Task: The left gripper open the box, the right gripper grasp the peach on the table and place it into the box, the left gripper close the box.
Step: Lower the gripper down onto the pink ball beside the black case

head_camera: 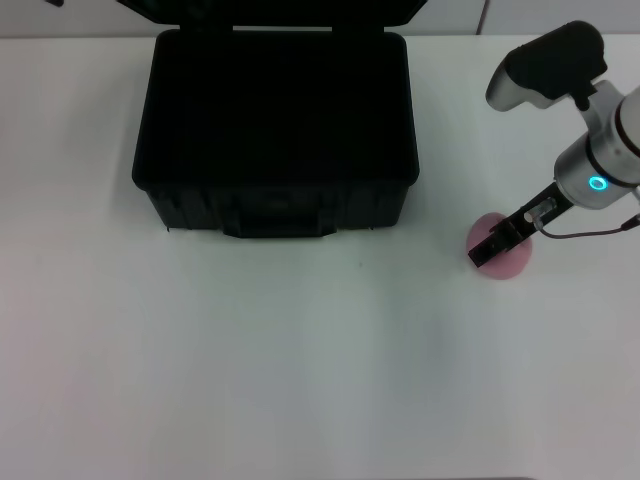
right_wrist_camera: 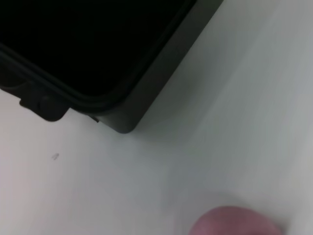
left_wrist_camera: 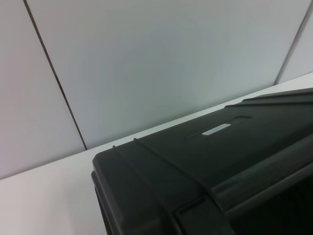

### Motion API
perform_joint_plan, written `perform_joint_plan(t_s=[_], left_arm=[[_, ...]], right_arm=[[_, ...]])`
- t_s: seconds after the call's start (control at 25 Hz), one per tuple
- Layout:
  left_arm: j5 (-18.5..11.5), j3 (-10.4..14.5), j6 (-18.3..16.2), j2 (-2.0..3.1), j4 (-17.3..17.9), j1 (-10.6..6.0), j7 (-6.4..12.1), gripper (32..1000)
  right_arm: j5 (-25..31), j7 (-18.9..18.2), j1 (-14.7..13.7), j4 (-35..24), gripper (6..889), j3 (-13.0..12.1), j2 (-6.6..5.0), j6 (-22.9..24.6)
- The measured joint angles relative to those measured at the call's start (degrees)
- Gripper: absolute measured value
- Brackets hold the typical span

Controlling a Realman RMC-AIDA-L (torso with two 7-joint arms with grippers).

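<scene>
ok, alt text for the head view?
The right gripper sits over the pink peach on the white table, right of the open black box. The left gripper is out of view.

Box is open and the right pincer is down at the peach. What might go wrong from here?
The peach is round and lies on bare table, so an off-centre squeeze by the right pincer may roll it away. Carrying it to the box, a low path might clip the near wall. The raised lid could drop if the left arm lets go.
</scene>
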Motion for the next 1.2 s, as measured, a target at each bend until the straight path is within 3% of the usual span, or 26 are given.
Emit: perform_joint_plan(t_s=[0.92,1.2], left_arm=[[0.0,0.1,0.3,0.0,0.0,0.0,0.03,383],[0.0,0.1,0.4,0.0,0.0,0.0,0.07,383]], right_arm=[[0.0,-0.1,0.0,0.0,843,0.0,0.0,0.1],[0.0,0.2,0.0,0.0,568,0.0,0.09,0.1]])
